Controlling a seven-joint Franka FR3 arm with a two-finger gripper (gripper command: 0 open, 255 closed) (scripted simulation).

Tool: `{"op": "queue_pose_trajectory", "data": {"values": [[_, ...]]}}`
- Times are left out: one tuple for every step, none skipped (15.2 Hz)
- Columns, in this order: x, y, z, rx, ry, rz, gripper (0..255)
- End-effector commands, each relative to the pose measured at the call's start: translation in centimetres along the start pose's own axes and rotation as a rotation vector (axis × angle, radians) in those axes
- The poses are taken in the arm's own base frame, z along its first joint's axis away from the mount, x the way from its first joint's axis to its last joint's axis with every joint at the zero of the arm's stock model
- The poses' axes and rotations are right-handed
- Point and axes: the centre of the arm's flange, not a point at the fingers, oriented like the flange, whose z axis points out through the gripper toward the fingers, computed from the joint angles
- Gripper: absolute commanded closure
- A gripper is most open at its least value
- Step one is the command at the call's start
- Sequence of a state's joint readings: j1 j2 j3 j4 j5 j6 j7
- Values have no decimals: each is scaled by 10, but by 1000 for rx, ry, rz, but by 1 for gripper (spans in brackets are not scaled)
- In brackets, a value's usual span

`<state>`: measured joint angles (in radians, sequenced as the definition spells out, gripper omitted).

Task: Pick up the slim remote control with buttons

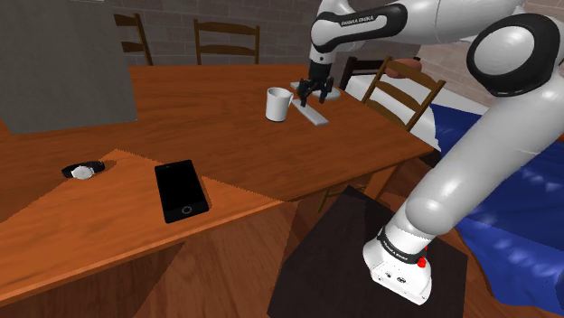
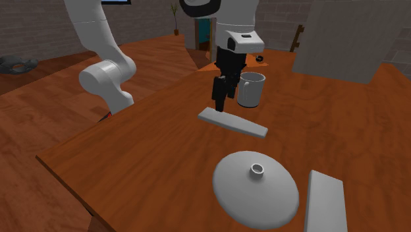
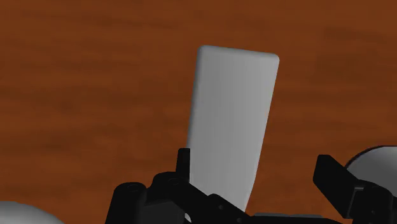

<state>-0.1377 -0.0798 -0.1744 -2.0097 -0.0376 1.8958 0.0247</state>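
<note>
The slim remote [image 1: 314, 116] is drawn as a plain grey slab with no visible buttons. It lies flat on the wooden table [image 1: 208, 135], next to a white mug [image 1: 278, 104]. My black gripper [image 1: 314, 93] points down just over one end of the remote [image 2: 233, 122], between it and the mug [image 2: 250, 89]. In the wrist view the fingers [image 3: 184, 165] stand wide apart, open. The remote [image 3: 232, 121] stretches away from the gripper [image 3: 257, 173], its near end close to one finger. Nothing is held.
A black phone [image 1: 181, 188] and a wristwatch [image 1: 83, 169] lie near the table's front edge. A grey domed lid [image 2: 255, 188] and a second grey slab [image 2: 325, 201] sit past the remote. A large grey box [image 1: 63, 63] stands at the back, with chairs [image 1: 402, 90] around the table.
</note>
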Motion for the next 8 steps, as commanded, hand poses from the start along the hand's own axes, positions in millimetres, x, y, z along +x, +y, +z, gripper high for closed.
{"op": "queue_pose_trajectory", "data": {"values": [[21,13,7,11,19,43,0],[30,18,8,16,26,61,0],[30,18,13,16,26,61,0],[30,18,18,16,26,61,0],[30,18,24,16,26,61,0],[30,18,29,16,26,61,0],[31,18,34,16,26,61,0],[31,17,39,16,26,61,0]]}}
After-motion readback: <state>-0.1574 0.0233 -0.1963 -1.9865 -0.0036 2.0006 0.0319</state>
